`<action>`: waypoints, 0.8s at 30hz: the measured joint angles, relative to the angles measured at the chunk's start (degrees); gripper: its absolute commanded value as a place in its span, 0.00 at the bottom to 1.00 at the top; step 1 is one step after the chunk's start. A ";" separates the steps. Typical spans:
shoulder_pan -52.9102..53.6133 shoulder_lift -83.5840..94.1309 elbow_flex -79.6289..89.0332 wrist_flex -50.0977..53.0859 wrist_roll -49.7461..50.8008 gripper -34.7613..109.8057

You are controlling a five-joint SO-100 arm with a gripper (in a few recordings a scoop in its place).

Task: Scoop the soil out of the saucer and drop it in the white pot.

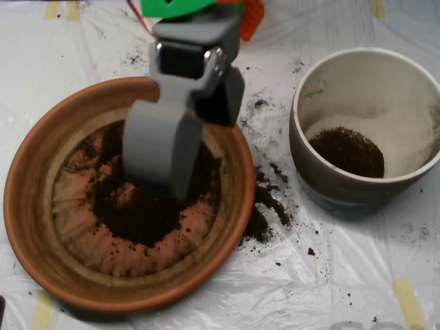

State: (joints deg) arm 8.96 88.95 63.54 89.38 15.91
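Soil (148, 216) lies heaped in the terracotta saucer (27, 206), some spilled on the desk (357, 275) beside it. Grey hand (159, 180) points down at the heap, its opening hidden. Right, the white pot (302, 148) holds a little soil.

Gripper (161, 180) over saucer (31, 213), tip above soil (141, 223). White pot (309, 158) at right holds some soil. Crumbs spilled on worktop (357, 275) between them.

The terracotta saucer (27, 206) lies under the scoop (159, 182), dark crumbly soil (141, 216) heaped on its ridged base right below the tip. The white pot (309, 148) stands upright to the scoop's right, soil in its bottom.
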 measured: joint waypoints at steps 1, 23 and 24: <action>0.79 0.00 3.34 -1.76 -0.53 0.56; 7.73 -13.45 25.14 -11.07 2.64 0.64; 7.73 -14.06 25.14 -11.34 2.64 0.64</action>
State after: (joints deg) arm 16.70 74.88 88.68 78.05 18.54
